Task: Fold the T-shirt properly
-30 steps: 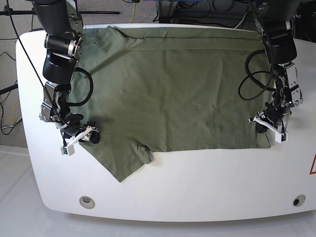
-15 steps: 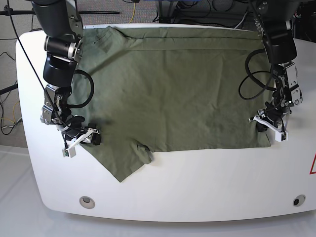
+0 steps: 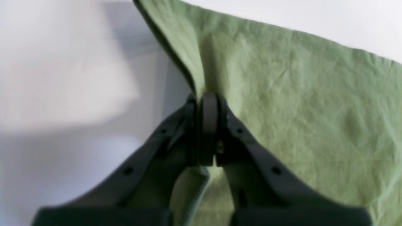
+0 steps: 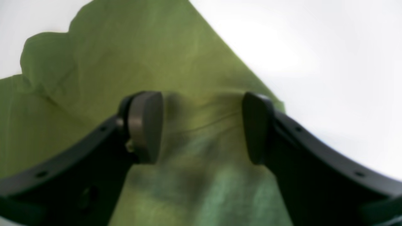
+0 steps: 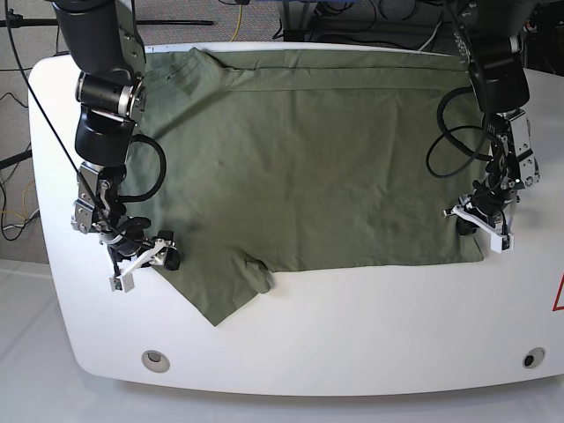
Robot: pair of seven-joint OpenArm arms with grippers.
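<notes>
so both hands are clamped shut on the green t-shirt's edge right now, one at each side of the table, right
Not quite. Only the left hand is clamped shut on the T-shirt, pinching a fold at its edge, as the left wrist view shows. The right hand stands open: in the right wrist view its pads are apart with the fabric lying loose between them. They are at opposite sides of the table.

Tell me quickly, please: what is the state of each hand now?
Left hand: closed, pinching the edge of the T-shirt.
Right hand: open, over the T-shirt, holding nothing.
</notes>
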